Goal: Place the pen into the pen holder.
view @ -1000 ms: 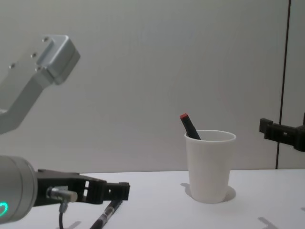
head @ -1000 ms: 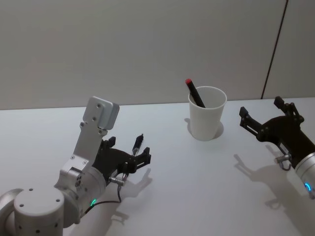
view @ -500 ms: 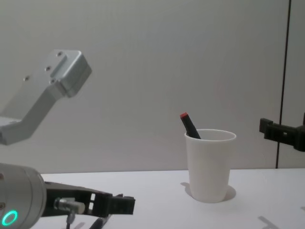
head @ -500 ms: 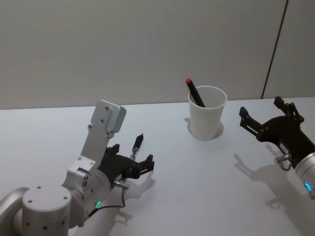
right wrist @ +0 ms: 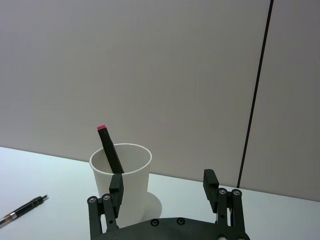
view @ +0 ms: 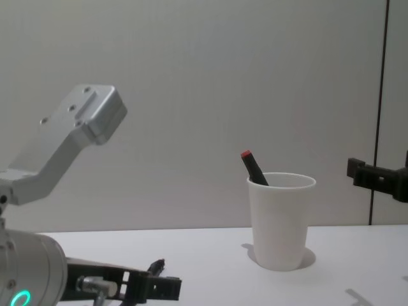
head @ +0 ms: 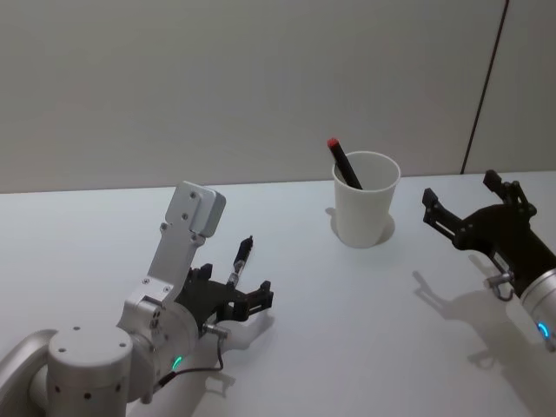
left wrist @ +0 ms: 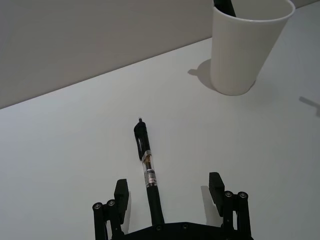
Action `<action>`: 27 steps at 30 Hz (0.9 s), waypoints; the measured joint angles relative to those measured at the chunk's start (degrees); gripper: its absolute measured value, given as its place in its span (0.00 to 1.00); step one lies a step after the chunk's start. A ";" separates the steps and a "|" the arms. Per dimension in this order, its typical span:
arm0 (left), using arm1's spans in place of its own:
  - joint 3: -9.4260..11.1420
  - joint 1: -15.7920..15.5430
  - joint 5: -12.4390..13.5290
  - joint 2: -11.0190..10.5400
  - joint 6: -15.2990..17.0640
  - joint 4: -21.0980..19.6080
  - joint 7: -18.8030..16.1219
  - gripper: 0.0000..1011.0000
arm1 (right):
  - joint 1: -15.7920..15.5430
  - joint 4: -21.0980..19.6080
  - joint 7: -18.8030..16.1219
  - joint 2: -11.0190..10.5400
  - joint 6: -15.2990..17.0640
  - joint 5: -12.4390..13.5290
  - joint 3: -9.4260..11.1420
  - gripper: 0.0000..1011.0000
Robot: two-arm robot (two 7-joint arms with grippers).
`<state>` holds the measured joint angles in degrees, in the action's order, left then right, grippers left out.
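Tabletop (left wrist: 60,150) bears the pen (left wrist: 148,170) inside the spread left end effector (left wrist: 168,182).

The left arm (head: 161,300) is all silver-grey: rounded housings plus a boxy end block (head: 196,207) dotted with little screw holes. There's a green light (head: 176,361) glowing at its base, and a thin black cable (head: 193,370) coming off a small silver plug (head: 214,328). The left gripper (head: 236,285) is matte black, with two flat fingers (left wrist: 121,189) and shiny screws (left wrist: 101,204) at the knuckles. The right gripper (head: 460,189) is the same black design on a silver wrist (head: 539,300) with a bluish light (head: 543,330).
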<state>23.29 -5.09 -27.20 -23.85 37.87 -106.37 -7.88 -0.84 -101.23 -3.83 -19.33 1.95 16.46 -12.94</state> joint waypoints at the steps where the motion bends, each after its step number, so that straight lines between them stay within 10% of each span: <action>1: -0.06 0.00 -0.17 0.14 0.14 0.18 -0.19 0.99 | 0.00 0.00 0.00 0.00 0.00 0.00 0.00 0.99; 27: -1.41 -0.13 -2.26 1.84 0.76 2.68 -1.37 0.99 | 0.00 0.00 0.00 0.00 0.00 0.00 0.00 0.99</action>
<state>21.87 -5.22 -29.45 -22.01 38.63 -103.69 -9.24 -0.84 -101.23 -3.82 -19.33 1.95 16.46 -12.94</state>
